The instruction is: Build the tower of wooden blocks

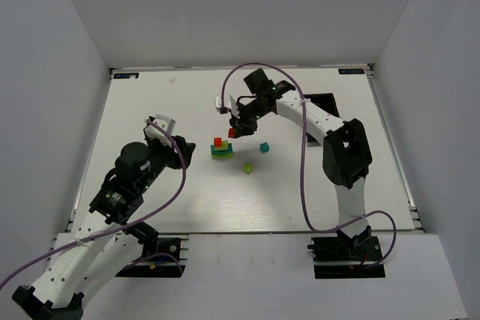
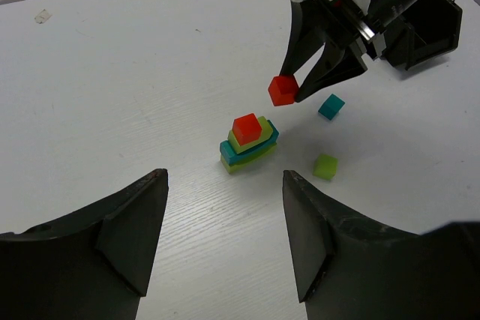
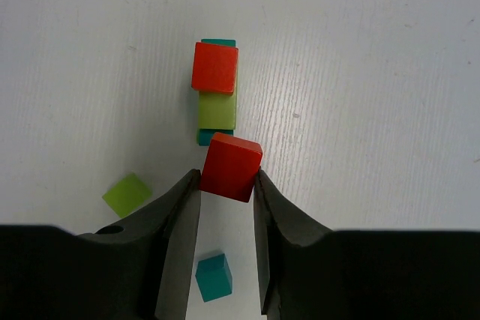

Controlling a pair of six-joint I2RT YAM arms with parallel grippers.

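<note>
Near right end effector (image 3: 225,175), wood block tower (image 3: 217,103)

The wood block tower (image 1: 220,149) stands mid-table (image 1: 150,95). The right gripper (image 1: 233,130) holds the held cube (image 1: 232,133) above the table, just behind the tower, apart from it. Right of the tower lie the rear loose cube (image 1: 264,148) and the front loose cube (image 1: 247,168). The bin (image 2: 435,24) sits far right, behind
</note>
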